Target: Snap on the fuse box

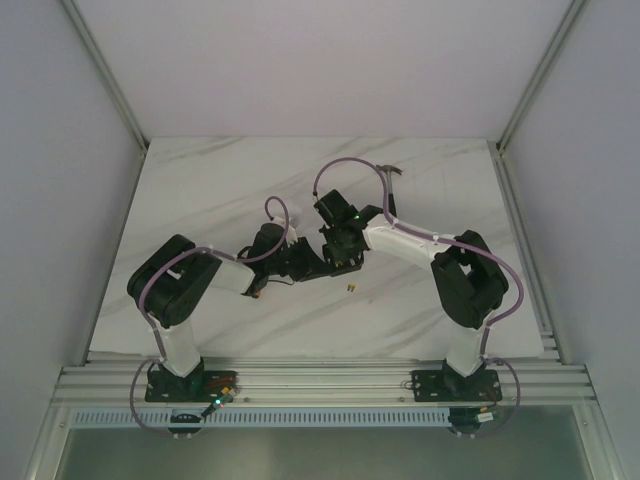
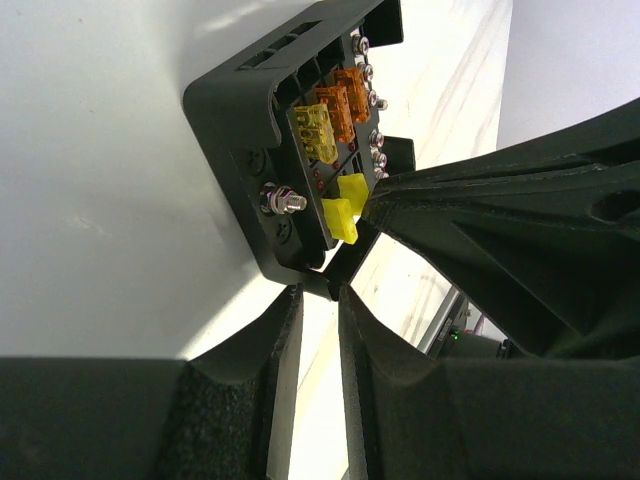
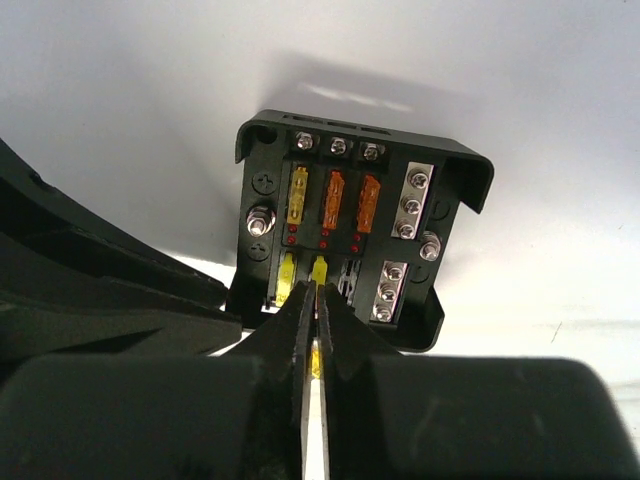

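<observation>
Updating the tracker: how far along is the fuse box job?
Done: top row of the fuse box holds three fuses, bottom row one yellow. In hand: left gripper clamps a box corner; right gripper jaws pinch a second yellow fuse at its slot. Left: last bottom slot looks empty, a loose fuse lies on the table, no lid in view.

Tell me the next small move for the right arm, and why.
Probably push the right jaws straight in to seat the yellow fuse in the fuse box: they pinch that fuse at a lower-row slot, while the left jaws hold the box's corner.
</observation>
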Controlling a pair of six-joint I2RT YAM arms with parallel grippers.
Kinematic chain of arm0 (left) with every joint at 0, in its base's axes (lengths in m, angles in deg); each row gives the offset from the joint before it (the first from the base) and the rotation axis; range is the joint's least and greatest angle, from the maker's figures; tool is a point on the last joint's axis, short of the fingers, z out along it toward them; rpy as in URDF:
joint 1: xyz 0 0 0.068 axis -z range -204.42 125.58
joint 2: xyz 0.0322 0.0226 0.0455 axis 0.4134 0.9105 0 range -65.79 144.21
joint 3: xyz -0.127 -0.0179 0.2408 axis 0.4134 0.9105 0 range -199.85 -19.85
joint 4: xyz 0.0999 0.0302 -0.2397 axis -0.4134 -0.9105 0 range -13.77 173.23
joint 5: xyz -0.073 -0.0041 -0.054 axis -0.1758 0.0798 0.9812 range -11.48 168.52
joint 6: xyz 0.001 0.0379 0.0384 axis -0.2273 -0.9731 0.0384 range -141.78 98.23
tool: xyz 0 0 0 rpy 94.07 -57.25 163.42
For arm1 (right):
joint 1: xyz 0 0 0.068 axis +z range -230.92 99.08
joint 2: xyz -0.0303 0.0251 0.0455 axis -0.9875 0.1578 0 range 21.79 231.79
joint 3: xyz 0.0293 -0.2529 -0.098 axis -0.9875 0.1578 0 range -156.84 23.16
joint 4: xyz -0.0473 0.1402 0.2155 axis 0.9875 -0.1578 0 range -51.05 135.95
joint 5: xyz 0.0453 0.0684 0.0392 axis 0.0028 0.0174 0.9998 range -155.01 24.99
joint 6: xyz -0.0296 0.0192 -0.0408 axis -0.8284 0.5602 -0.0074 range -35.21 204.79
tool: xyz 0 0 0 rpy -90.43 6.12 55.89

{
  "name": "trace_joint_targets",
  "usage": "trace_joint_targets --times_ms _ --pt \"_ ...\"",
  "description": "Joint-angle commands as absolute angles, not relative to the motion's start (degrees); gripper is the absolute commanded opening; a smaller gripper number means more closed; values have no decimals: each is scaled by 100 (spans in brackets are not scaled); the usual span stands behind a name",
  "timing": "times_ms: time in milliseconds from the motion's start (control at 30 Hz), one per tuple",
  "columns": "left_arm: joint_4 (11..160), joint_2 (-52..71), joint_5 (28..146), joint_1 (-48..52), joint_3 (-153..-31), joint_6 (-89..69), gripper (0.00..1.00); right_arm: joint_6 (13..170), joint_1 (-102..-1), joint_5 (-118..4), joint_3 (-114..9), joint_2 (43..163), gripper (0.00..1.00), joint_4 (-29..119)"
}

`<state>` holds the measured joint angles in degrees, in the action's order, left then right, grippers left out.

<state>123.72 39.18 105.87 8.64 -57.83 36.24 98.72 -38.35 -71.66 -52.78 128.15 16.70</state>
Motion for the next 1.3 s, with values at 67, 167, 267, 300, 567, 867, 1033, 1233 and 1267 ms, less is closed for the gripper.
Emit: trace_joint_targets --times_ms 67,167,267,300,567,867,1033,1233,1267 --pt "12083 4084 10410 847 -5831 3526 29 9814 -3852 -6853 -5433 13051 0 1211" --pt "12077 4083 10393 847 -5820 3527 29 9753 -3847 -6803 -5323 13128 0 1070" --pt "12066 4086 10382 852 -5822 3530 29 9700 -3847 -6821 -5095 13206 0 968" --pt "12067 4086 10379 846 -5826 3527 29 9693 -3847 -6834 -5014 13227 0 938" --pt "12059 4097 10366 845 -5819 3544 29 9683 -3843 -7203 -4417 13726 0 767" --pt "12049 4095 10332 845 -5807 3557 29 9460 -3803 -7005 -4763 14464 0 844" --pt "11900 3969 10216 845 -5768 3495 29 9469 -3722 -6965 -4994 14643 0 827" --pt "11817 3750 10058 836 -5643 3489 29 9467 -3476 -6754 -5456 13962 0 1104" --pt "11797 3706 10029 832 -5623 3481 29 9486 -3470 -6770 -5539 13889 0 1130"
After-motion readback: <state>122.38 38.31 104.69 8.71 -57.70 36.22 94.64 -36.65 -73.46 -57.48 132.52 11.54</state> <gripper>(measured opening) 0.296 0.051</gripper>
